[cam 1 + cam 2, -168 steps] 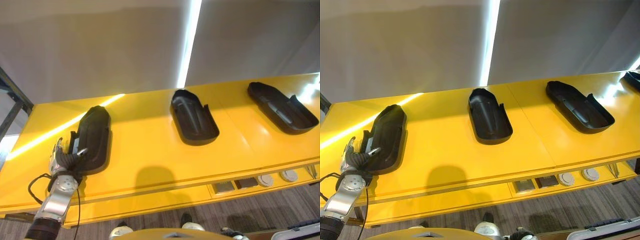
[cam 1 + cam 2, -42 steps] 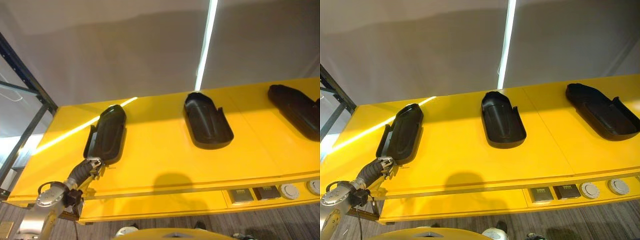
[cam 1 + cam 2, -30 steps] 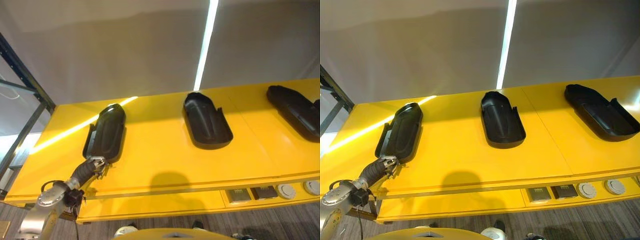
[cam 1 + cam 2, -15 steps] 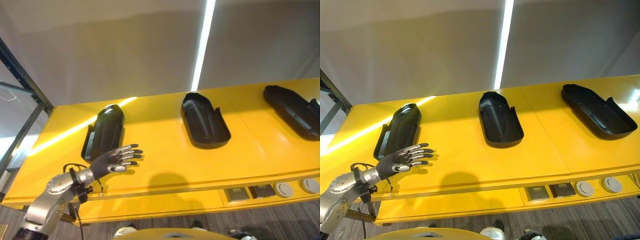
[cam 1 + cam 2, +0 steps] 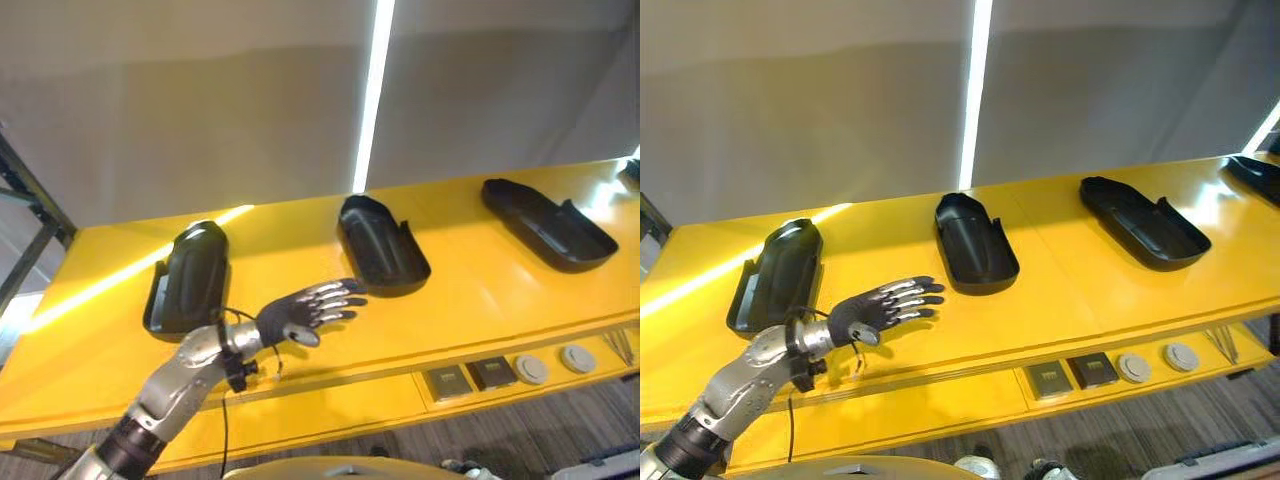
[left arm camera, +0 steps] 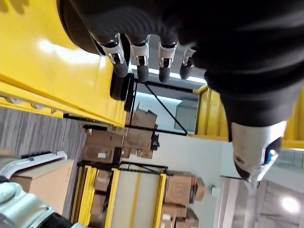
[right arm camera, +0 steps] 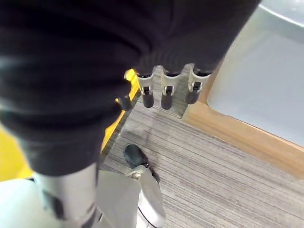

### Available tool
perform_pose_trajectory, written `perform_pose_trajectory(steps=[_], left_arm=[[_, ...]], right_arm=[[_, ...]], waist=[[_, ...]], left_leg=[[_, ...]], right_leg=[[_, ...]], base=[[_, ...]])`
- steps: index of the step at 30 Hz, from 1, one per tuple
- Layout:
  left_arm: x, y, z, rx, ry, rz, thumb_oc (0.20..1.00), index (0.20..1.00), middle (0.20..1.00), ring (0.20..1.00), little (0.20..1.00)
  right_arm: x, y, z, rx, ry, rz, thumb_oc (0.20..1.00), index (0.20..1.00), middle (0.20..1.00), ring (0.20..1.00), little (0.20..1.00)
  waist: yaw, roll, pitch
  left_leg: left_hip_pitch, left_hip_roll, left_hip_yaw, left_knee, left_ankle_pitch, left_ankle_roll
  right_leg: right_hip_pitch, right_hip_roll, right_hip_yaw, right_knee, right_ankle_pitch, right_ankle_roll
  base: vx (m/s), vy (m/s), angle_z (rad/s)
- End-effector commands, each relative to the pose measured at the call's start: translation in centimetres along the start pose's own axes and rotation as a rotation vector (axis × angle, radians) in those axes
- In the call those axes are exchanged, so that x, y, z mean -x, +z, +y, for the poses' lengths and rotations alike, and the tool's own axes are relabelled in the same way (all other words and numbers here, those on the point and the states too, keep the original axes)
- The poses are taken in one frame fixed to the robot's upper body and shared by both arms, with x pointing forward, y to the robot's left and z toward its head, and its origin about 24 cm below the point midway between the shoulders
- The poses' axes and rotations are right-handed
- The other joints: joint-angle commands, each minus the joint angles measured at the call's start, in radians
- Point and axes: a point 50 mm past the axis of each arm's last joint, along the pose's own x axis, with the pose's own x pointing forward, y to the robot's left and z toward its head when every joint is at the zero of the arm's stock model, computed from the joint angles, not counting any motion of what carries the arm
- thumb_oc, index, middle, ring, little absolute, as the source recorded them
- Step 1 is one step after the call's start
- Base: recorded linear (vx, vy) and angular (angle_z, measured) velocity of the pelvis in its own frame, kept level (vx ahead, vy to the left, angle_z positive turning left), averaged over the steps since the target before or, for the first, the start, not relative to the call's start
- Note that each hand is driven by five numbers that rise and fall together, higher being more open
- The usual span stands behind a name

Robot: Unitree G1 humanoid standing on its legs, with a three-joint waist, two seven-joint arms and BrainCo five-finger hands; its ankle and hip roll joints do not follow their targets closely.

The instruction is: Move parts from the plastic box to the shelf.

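No text, label, number or sign can be read. Pale patches are seen on the stacked brown cardboard boxes (image 6: 142, 142) in the left wrist view, but no letters can be made out on them. No marking is legible on the small square plates and round discs (image 5: 1110, 368) set in the front edge of the yellow shelf (image 5: 1070, 290).

A grey wall (image 5: 200, 110) stands at the far side, split by a bright vertical light strip (image 5: 372, 100) — below, grey striped carpet (image 5: 1140, 430); stacked cardboard boxes (image 6: 142, 137) sit on yellow-framed racks
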Motion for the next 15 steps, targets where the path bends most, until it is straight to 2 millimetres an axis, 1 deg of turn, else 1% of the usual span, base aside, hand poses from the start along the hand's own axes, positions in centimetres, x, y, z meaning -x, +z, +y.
perform_pose_trajectory(steps=[1,4,5,6,7,8,9,11,12,14,15], left_arm=[[-1.5,3.0,1.3,-0.195,0.101,-0.143,1.0,1.0,1.0,1.0,1.0],[-1.7,1.7,1.6,-0.181,0.112,-0.072,1.0,1.0,1.0,1.0,1.0],[-1.8,1.2,1.6,-0.161,0.09,-0.043,1.0,1.0,1.0,1.0,1.0],[-1.9,-0.1,1.7,-0.058,0.072,-0.014,1.0,1.0,1.0,1.0,1.0],[-1.9,-0.4,1.7,-0.019,0.084,-0.014,1.0,1.0,1.0,1.0,1.0],[-2.0,-0.6,1.8,0.0,0.091,-0.013,1.0,1.0,1.0,1.0,1.0],[-1.9,-1.6,2.3,-0.015,0.126,0.041,1.0,1.0,1.0,1.0,1.0],[-1.1,-3.4,2.9,-0.065,0.166,0.14,1.0,1.0,1.0,1.0,1.0],[-0.9,-3.9,3.1,-0.063,0.179,0.163,1.0,1.0,1.0,1.0,1.0],[0.3,-5.6,3.7,-0.016,0.254,0.217,1.0,1.0,1.0,1.0,1.0],[1.0,-6.7,4.2,0.011,0.328,0.247,1.0,1.0,1.0,1.0,1.0]], right_arm=[[-0.2,2.2,-1.7,0.003,-0.049,-0.038,1.0,1.0,1.0,1.0,1.0],[-0.2,2.3,-1.5,0.005,-0.046,-0.044,1.0,1.0,1.0,1.0,1.0],[-0.2,2.4,-1.5,0.005,-0.047,-0.044,1.0,1.0,1.0,1.0,1.0],[-0.2,2.4,-1.5,0.008,-0.045,-0.045,1.0,1.0,1.0,1.0,1.0],[-0.2,2.4,-1.6,0.01,-0.044,-0.045,1.0,1.0,1.0,1.0,1.0],[-0.2,2.4,-1.6,0.01,-0.044,-0.045,1.0,1.0,1.0,1.0,1.0],[-0.2,2.4,-1.7,0.011,-0.044,-0.044,1.0,1.0,1.0,1.0,1.0],[-0.1,2.4,-1.9,0.015,-0.046,-0.047,1.0,1.0,1.0,1.0,1.0],[-0.1,2.5,-1.9,0.017,-0.046,-0.048,1.0,1.0,1.0,1.0,1.0],[-0.1,2.5,-2.1,0.023,-0.049,-0.048,1.0,1.0,1.0,1.0,1.0],[-0.1,2.4,-2.1,0.025,-0.051,-0.048,1.0,1.0,1.0,1.0,1.0]], waist=[[-0.005,0.019,0.09],[-0.014,0.013,0.09],[-0.015,0.012,0.089],[-0.022,0.012,0.089],[-0.024,0.011,0.089],[-0.025,0.011,0.089],[-0.029,0.012,0.089],[-0.035,0.01,0.091],[-0.036,0.01,0.091],[-0.037,0.01,0.094],[-0.036,0.01,0.095]], left_leg=[[0.072,-0.026,0.035,-0.001,-0.085,0.065],[0.074,-0.023,0.044,-0.001,-0.086,0.063],[0.074,-0.023,0.047,-0.001,-0.086,0.063],[0.076,-0.021,0.052,0.0,-0.085,0.062],[0.076,-0.021,0.054,0.0,-0.086,0.062],[0.076,-0.021,0.055,-0.001,-0.086,0.062],[0.078,-0.022,0.059,0.0,-0.089,0.064],[0.079,-0.021,0.063,0.001,-0.09,0.065],[0.079,-0.02,0.064,0.001,-0.09,0.065],[0.079,-0.02,0.064,0.001,-0.091,0.065],[0.079,-0.02,0.062,0.001,-0.092,0.065]], right_leg=[[0.116,0.014,-0.014,0.004,-0.095,0.037],[0.113,0.015,-0.008,0.004,-0.095,0.038],[0.113,0.015,-0.007,0.004,-0.094,0.039],[0.111,0.016,-0.003,0.004,-0.094,0.039],[0.111,0.016,-0.002,0.004,-0.094,0.039],[0.11,0.016,-0.001,0.004,-0.094,0.039],[0.109,0.016,0.002,0.004,-0.095,0.04],[0.107,0.017,0.009,0.004,-0.095,0.039],[0.107,0.017,0.01,0.004,-0.095,0.039],[0.106,0.018,0.012,0.004,-0.096,0.04],[0.105,0.019,0.013,0.004,-0.098,0.039]], base=[[0.0,-0.026,-0.09],[-0.01,-0.017,-0.15],[-0.01,-0.005,-0.1],[0.0,0.0,-0.06],[0.0,0.0,0.0],[0.0,0.0,0.0],[0.0,0.0,0.0],[0.0,0.002,-0.03],[-0.01,0.004,-0.06],[-0.01,0.004,-0.09],[0.0,0.0,-0.06]])
